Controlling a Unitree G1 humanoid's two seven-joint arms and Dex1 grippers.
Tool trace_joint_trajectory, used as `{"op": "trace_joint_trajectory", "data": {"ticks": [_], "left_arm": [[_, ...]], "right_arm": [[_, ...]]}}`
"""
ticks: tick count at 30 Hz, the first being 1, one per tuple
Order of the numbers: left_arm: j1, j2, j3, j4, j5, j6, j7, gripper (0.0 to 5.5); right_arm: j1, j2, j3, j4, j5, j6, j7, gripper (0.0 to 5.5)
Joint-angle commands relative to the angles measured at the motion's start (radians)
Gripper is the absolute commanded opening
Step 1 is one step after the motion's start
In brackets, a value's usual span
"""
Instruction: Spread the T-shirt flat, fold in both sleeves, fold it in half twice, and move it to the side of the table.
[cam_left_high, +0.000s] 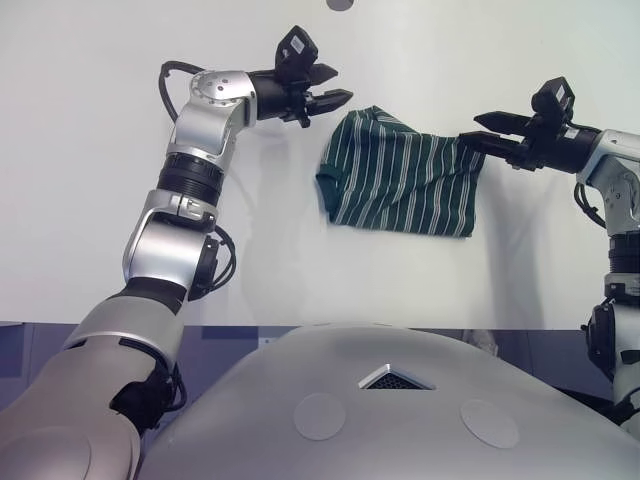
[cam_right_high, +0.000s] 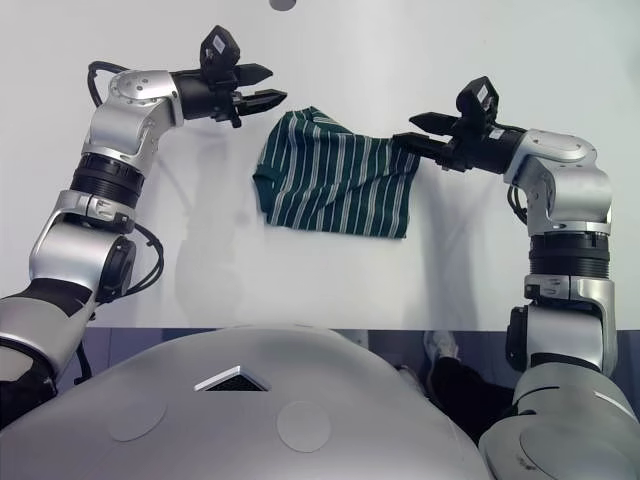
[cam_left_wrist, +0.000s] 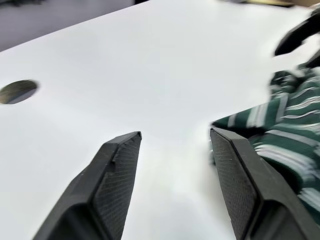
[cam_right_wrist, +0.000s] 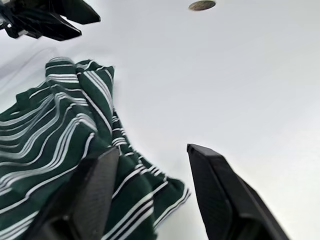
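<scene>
Right now I see the green striped T-shirt (cam_left_high: 405, 175) lying as a rumpled rectangle on the white table (cam_left_high: 100, 100). My left gripper (cam_left_high: 340, 85) has its jaws spread wide and empty, just beside the shirt's far left corner. The right gripper (cam_left_high: 470, 130) is also wide apart and clasps nothing, with one finger over the shirt's right edge.

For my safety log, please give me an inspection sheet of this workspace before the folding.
Surface: white table, one dark round disc set near its far edge.
Job's things: green striped T-shirt, rumpled, not spread flat.
Clutter: nothing seen.
Grippers: left gripper fingers open, just off the T-shirt's far left corner; right gripper fingers open at its far right corner.
Cables: black cable loops on the left arm.
Surroundings: floor past the near edge.
</scene>
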Motion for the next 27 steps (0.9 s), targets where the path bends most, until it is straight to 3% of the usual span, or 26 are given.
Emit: {"op": "trace_joint_trajectory", "data": {"ticks": [1,4,8,10,16,22,27], "left_arm": [[-0.004,0.027,-0.027,-0.113,0.086,-0.170,0.030,2.48],[0.047,0.046,-0.031,-0.296,0.068,-0.368,-0.017,2.48],[0.167,0.142,-0.174,-0.482,0.094,-0.501,-0.212,2.48],[0.191,0.148,-0.222,-0.472,0.171,-0.563,-0.198,2.48],[0.118,0.105,-0.275,-0.288,0.517,-0.668,0.105,2.48],[0.059,0.107,-0.338,-0.088,0.699,-0.741,0.288,2.48],[-0.093,0.021,-0.327,0.168,0.834,-0.551,0.610,2.48]], "right_arm": [[0.056,0.053,-0.027,-0.037,-0.029,-0.051,-0.100,2.52],[0.094,0.105,-0.040,-0.053,-0.043,-0.112,-0.172,2.52],[0.144,0.140,-0.053,-0.101,-0.038,-0.137,-0.204,2.52],[0.137,0.156,-0.088,-0.113,-0.024,-0.148,-0.235,2.52],[0.092,0.171,-0.153,-0.148,0.020,-0.135,-0.280,2.52],[0.073,0.198,-0.187,-0.186,0.049,-0.119,-0.344,2.52],[0.075,0.237,-0.206,-0.221,0.057,-0.121,-0.414,2.52]]}}
